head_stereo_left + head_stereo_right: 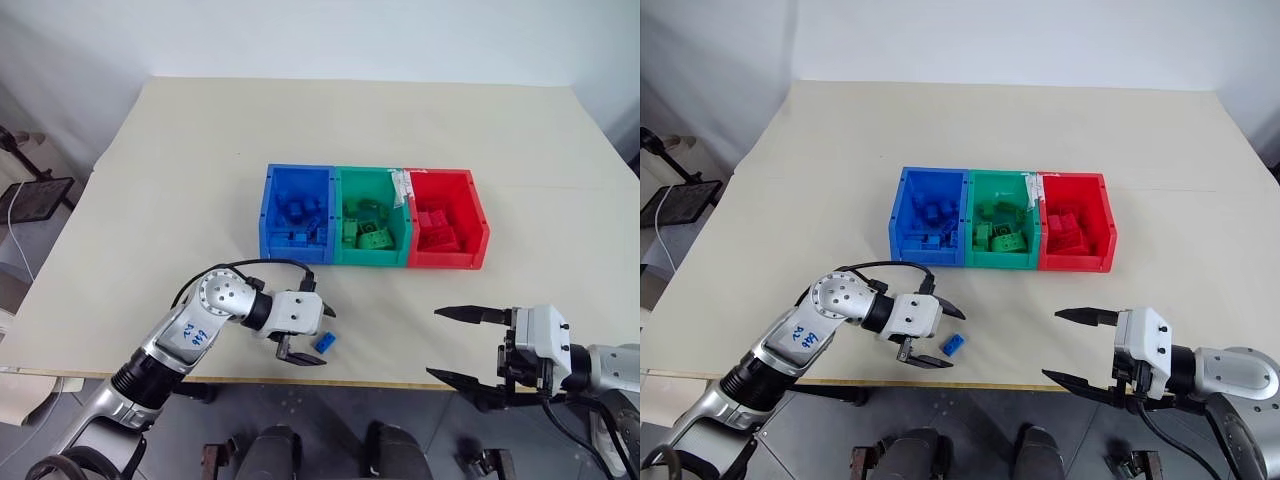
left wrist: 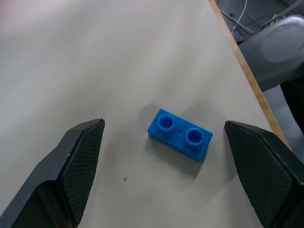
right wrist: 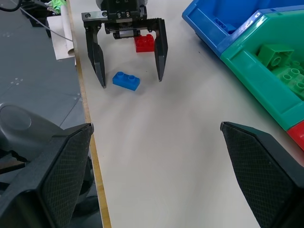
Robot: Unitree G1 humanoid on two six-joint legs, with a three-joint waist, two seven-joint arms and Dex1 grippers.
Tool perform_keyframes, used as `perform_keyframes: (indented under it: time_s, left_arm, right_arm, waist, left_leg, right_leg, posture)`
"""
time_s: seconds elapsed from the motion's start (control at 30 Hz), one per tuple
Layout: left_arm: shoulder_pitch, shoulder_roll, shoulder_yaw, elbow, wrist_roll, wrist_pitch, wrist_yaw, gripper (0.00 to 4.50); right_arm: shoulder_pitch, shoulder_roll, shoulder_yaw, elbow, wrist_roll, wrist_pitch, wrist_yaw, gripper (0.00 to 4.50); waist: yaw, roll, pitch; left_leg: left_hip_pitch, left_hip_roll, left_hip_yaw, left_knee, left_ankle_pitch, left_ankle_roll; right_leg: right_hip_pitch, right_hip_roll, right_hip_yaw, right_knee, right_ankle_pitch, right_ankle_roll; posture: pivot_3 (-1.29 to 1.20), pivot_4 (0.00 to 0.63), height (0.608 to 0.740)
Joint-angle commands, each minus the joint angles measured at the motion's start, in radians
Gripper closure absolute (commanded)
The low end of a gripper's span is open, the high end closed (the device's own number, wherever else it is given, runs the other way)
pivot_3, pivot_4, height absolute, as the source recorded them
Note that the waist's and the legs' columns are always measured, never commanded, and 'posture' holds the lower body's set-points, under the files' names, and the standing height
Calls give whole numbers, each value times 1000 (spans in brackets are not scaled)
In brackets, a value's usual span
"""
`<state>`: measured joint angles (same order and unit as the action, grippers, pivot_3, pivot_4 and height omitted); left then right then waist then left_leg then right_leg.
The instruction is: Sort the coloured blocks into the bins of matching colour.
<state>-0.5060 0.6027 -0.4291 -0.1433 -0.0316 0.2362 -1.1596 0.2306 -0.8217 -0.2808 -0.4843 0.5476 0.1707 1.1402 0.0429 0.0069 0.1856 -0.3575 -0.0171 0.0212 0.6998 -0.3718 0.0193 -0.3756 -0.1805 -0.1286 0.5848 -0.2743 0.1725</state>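
So the left gripper (image 1: 313, 335) has its fingers spread wide, with nothing held, and a blue block (image 2: 179, 134) lies flat on the table (image 1: 180, 180) right between them, studs up, close to the near edge. The right gripper (image 1: 1077, 346) is just as wide and empty, hovering over the table near its edge, well apart from everything.

What I'd worry about: the block sits slightly skewed to the fingers, so if they close as is, one tip could catch a corner first and spin or squirt it sideways. With the edge that close, a bad nudge could send it off the table. Judging from the wrist view, the tips also look a bit high or short of it, so a close from here might just pinch air.

There's also a red block (image 3: 144, 42) right under the left gripper's body. A clumsy drop or sweep could knock that one around too.

Hard to make out: the red block is hidden behind the left hand in the head views. Whether the fingertips touch the table, I can't tell. The bins (image 1: 335, 262) are already partly filled with matching bricks, but the piles are too jumbled to count, and there's some whitish scrap on the green/red wall I can't identify.
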Motion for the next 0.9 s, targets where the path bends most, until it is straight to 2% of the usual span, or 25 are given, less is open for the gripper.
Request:
perform_keyframes:
  time_s: [0.03, 0.2, 0.33, 0.43, 0.53, 0.77, 0.9]
  left_arm:
    - [-11, -7, 34, -24, -33, -20, -6, 303]
    - [-9, -27, 82, -22, -69, -77, 10, 303]
    - [5, -59, 167, -24, -137, -98, 46, 1289]
    - [18, -82, 233, -22, -192, -102, 73, 902]
    - [30, -86, 263, -9, -199, -169, 76, 14]
    - [43, -60, 248, 1, -191, -181, 51, 14]
    - [50, -36, 232, 5, -181, -218, 2, 1016]
  right_arm:
    - [-5, 5, 0, -15, -1, -16, -6, 0]
    - [-6, 6, 1, -13, -4, -17, -10, 0]
    - [-2, 9, -2, -13, -6, -22, -14, 0]
    - [0, 14, -2, -7, -11, -26, -16, 0]
    - [-9, 21, 9, 2, -16, -32, -18, 0]
    - [-29, 19, 19, 17, -18, -35, -13, 0]
    - [-30, 17, 19, 18, -18, -35, -12, 0]
  waist:
    - [1, 0, 0]
    - [3, 0, 0]
    - [4, 0, 0]
    - [5, 0, 0]
    - [3, 0, 0]
    - [5, 0, 0]
    - [5, 0, 0]
  left_leg:
    - [0, 0, 0, 0, 0, 0]
    - [0, 0, 0, 0, 0, 0]
    - [0, 0, 0, 0, 0, 0]
    - [0, 0, 0, 0, 0, 0]
    - [0, 0, 0, 0, 0, 0]
    - [0, 0, 0, 0, 0, 0]
    - [0, 0, 0, 0, 0, 0]
  right_leg:
    - [0, 0, 0, 0, 0, 0]
    - [0, 0, 0, 0, 0, 0]
    - [0, 0, 0, 0, 0, 0]
    - [0, 0, 0, 0, 0, 0]
    - [0, 0, 0, 0, 0, 0]
    - [0, 0, 0, 0, 0, 0]
    - [0, 0, 0, 0, 0, 0]
  posture:
    - [0, 150, 740]
    - [0, 150, 740]
    - [0, 150, 740]
    - [0, 150, 740]
    - [0, 150, 740]
    - [0, 150, 740]
    - [0, 150, 740]
